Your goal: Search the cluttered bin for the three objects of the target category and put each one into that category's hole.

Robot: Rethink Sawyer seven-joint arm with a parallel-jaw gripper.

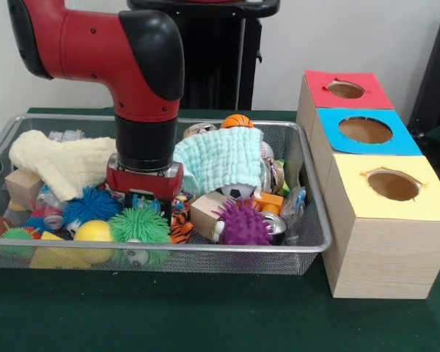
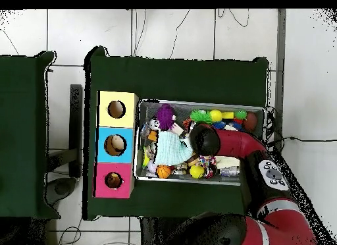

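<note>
- Reaching down from the upper left of the front view, my arm drops into the bin, and my gripper sits low among the clutter at centre-left of that frame.
- My pincer is apart: its black fingers show spread below the red and black wrist block, and the overhead view shows only my arm's black elbow over that spot.
- An orange tiger with black stripes lies just right of and below my gripper, wedged between a green spiky ball and a pale wooden block.
- A blue spiky ball lies left of my gripper, and a yellow ball sits below it near the bin's front wall.
- A purple spiky ball rests at lower centre-right of the bin.
- A cream knitted cloth fills the bin's upper left; a mint knitted cloth drapes over the middle, right of my wrist.
- A small basketball peeks above the mint cloth at the bin's back edge.
- Three joined wooden boxes stand at the right of the front view, outside the bin; the red-topped hole is at the top right, farthest back, above the blue-topped hole and the yellow-topped hole.
- In the overhead view the bin lies at centre with the red-topped hole at its lower left.
</note>
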